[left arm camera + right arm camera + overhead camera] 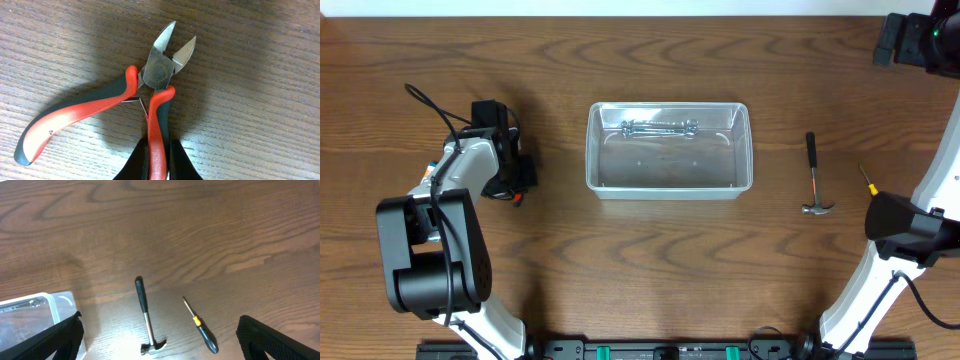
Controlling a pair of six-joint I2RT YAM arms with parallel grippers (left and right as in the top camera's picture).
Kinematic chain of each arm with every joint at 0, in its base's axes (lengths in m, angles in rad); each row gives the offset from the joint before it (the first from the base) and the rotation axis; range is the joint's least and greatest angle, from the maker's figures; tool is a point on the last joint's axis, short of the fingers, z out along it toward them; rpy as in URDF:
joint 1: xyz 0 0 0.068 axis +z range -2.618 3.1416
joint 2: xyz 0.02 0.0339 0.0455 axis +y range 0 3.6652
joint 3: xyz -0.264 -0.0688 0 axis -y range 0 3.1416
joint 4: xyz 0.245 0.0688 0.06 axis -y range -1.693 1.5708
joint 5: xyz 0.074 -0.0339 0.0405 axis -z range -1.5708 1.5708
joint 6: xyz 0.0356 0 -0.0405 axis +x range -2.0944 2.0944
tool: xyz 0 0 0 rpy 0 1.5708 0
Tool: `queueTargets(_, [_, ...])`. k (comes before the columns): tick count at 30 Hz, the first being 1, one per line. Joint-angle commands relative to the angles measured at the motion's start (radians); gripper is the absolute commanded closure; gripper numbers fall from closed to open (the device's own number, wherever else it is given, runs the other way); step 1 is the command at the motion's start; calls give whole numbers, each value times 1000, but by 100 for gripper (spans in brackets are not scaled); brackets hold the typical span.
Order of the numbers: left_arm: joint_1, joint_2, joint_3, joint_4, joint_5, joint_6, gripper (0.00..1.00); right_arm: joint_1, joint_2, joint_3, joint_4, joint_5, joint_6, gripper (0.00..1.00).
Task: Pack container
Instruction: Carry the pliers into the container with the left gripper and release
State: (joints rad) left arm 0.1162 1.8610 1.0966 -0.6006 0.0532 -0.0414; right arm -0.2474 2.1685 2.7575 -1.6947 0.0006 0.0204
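1. Left gripper [159, 157]: fingers pinched on one red-and-black handle of the side cutters [160, 70]. The blades point away from the wrist.
2. Container [670, 190]: at table centre, near this gripper and to its right. Its long axis runs left-right, so a short wall faces the gripper. One metal wrench [660, 128] lies inside.
3. Hammer [813, 170] and screwdriver [868, 180] lie beyond the container's far end.
4. Right gripper [159, 330]: spread wide, holding nothing, well apart from the container. Judgement: left arm is nearer.
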Motion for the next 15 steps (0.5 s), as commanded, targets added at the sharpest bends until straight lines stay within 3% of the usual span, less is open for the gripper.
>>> queueTargets(1, [4, 31, 0, -23, 3, -6, 94, 5, -5, 11, -3, 6, 20, 1])
queueTargets(9, [-26, -57, 59, -96, 2, 29, 94, 5, -5, 11, -3, -4, 20, 1])
queueTargets(15, [-165, -238, 258, -282, 3, 245, 94, 6, -5, 11, -3, -16, 20, 1])
